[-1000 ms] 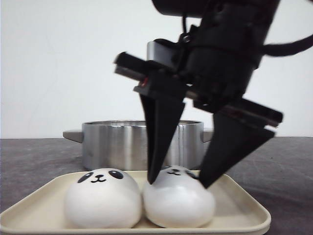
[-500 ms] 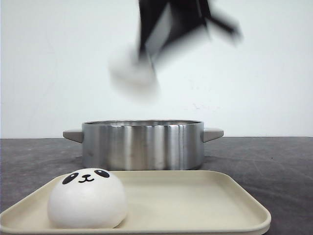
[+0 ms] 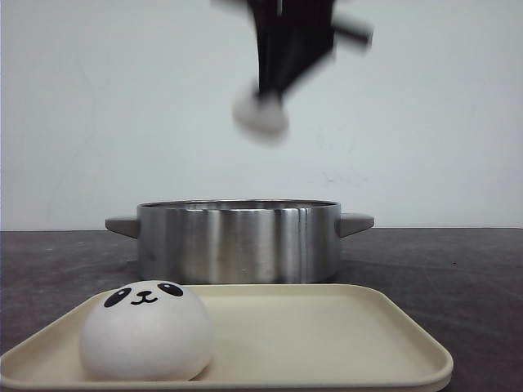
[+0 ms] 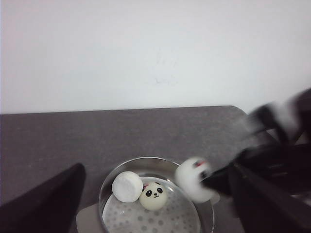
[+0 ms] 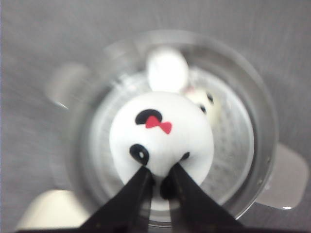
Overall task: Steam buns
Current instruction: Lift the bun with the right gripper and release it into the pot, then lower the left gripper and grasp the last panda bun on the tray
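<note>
Steel pot at frame centre holds two buns; one bun sits lower left on our tray. Right hand, top centre, clamps a fourth bun; left hand's fingers spread apart.

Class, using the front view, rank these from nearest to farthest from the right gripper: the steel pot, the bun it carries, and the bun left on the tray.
1. Carried bun: in the right gripper, high above the pot.
2. Steel pot: directly below, behind the tray.
3. Tray bun: lowest, on the left part of the tray.
</note>
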